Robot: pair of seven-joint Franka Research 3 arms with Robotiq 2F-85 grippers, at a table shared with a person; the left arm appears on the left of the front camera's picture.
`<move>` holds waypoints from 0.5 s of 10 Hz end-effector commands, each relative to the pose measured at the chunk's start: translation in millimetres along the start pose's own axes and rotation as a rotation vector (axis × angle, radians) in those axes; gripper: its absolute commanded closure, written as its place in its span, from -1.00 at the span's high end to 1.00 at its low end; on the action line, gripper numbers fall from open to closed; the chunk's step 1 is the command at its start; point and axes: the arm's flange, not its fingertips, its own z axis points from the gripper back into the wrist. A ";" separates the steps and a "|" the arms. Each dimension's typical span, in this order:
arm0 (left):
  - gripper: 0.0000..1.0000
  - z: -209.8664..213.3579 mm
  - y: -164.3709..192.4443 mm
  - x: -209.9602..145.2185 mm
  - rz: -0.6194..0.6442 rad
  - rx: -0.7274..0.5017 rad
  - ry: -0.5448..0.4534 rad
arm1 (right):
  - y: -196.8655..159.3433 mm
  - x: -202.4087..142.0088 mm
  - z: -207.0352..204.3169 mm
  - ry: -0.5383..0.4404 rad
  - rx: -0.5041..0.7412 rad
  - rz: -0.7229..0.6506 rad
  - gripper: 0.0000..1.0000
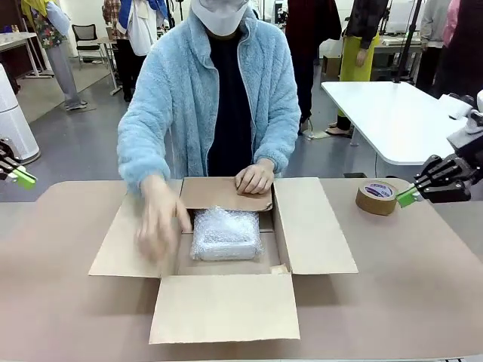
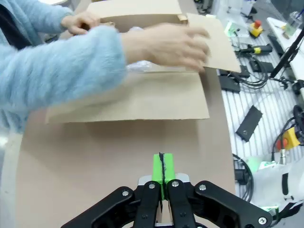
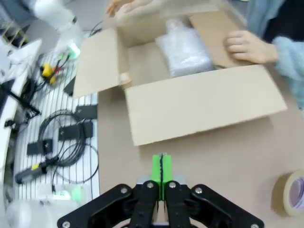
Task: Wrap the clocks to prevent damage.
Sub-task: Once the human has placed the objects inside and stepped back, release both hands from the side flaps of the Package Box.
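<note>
Cardboard box (image 1: 313,226), flaps spread flat, holds glossy bubble-wrapped block (image 1: 226,234).

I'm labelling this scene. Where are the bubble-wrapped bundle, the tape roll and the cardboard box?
bubble-wrapped bundle (image 1: 226,234), front view, middle of its top face.
tape roll (image 1: 375,204), front view, its brown outer side.
cardboard box (image 1: 313,226), front view, its bare right flap.

Tape roll (image 1: 376,197) on brown table (image 1: 423,294)
</note>
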 end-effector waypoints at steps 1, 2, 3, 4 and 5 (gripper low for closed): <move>-0.98 6.9 13.8 -4.4 0.069 -0.052 0.012 | -22.0 -14.6 10.6 0.030 0.183 0.227 -0.98; -0.98 4.9 15.6 -7.0 0.077 -0.045 0.006 | -27.8 -15.3 12.2 0.043 0.210 0.243 -0.98; -0.98 4.6 17.0 -8.5 0.073 -0.021 -0.020 | -34.4 -14.3 12.8 0.023 0.203 0.245 -0.98; -0.98 4.6 16.9 -8.6 0.060 -0.009 -0.033 | -38.8 -13.0 10.6 0.020 0.199 0.238 -0.98; -0.98 4.1 14.8 -9.2 0.053 0.003 -0.039 | -43.1 -14.5 8.6 0.006 0.193 0.223 -0.98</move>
